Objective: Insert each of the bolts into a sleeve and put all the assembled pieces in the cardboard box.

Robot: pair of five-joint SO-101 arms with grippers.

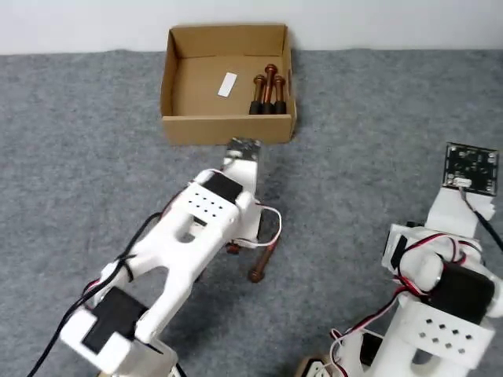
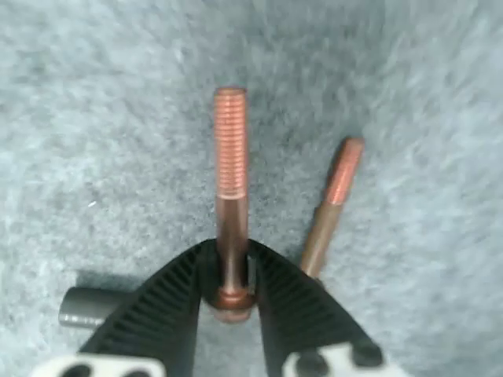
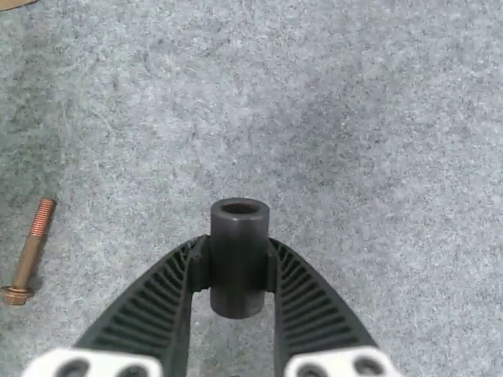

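no legible text anywhere

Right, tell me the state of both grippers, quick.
Left gripper: closed, holding a bolt.
Right gripper: closed, holding a sleeve.

Count so far:
- 1 brown cardboard box [image 1: 224,129]
- 3 assembled pieces [image 1: 269,100] inside it, each a copper-coloured metal bolt in a black cylindrical sleeve
- 1 small white paper slip [image 1: 227,84], also in the box
- 2 bare copper-coloured threaded bolts: gripped bolt [image 2: 230,173] in the left hand [image 2: 232,250], loose bolt [image 2: 330,204] on the grey carpeted surface [image 1: 78,157]
- 2 unfilled black cylindrical sleeves: gripped sleeve [image 3: 240,259] in the right hand [image 3: 238,243], loose sleeve [image 2: 82,308] on the surface

Totals: 5 bolts, 5 sleeves, 2 hands.
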